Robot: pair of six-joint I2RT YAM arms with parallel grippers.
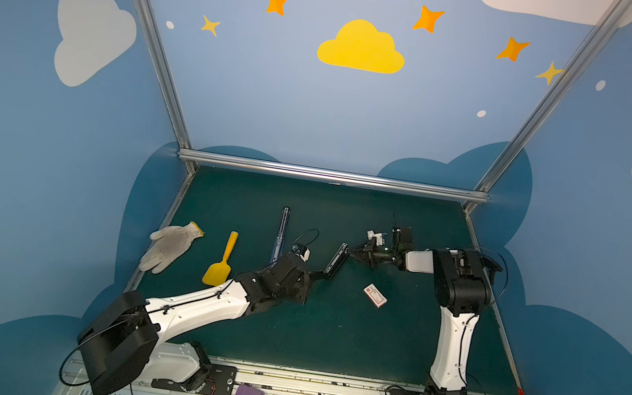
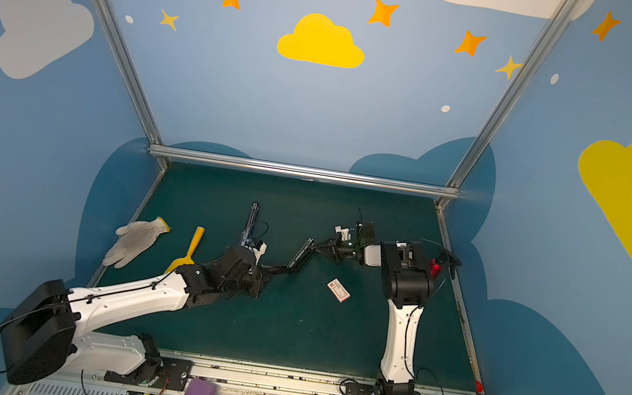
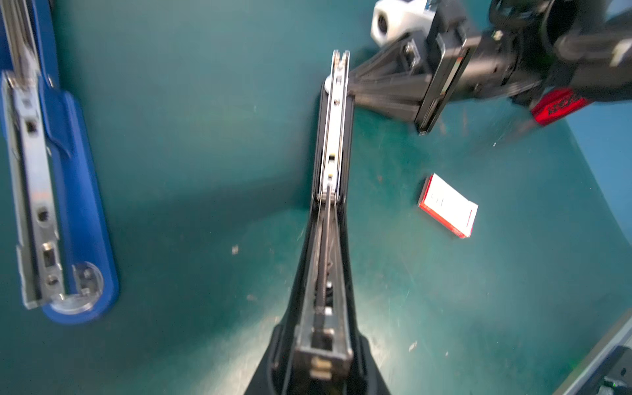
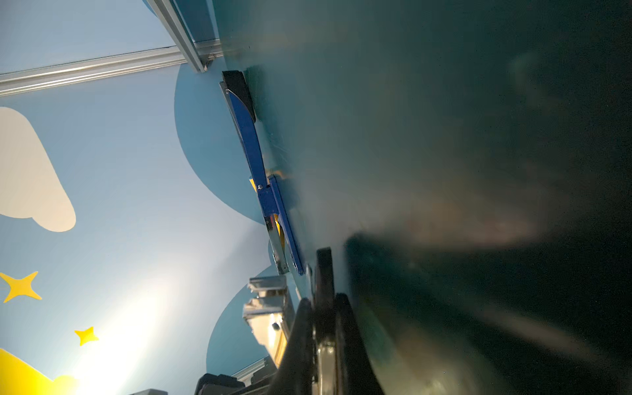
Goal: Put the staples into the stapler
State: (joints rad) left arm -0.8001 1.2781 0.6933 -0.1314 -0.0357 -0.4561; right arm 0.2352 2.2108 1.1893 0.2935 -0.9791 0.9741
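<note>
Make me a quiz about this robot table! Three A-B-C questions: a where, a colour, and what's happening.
1. Where is the staple box? A) on the green mat B) in a cup C) on a shelf
2. The scoop beside the white glove is: A) red B) yellow C) black
3. The black stapler is: A) lying untouched B) in a drawer C) gripped at both ends

A: it lies flat on the mat. B: it is yellow all over. C: left fingers hold one end, right fingers pinch the other.
</note>
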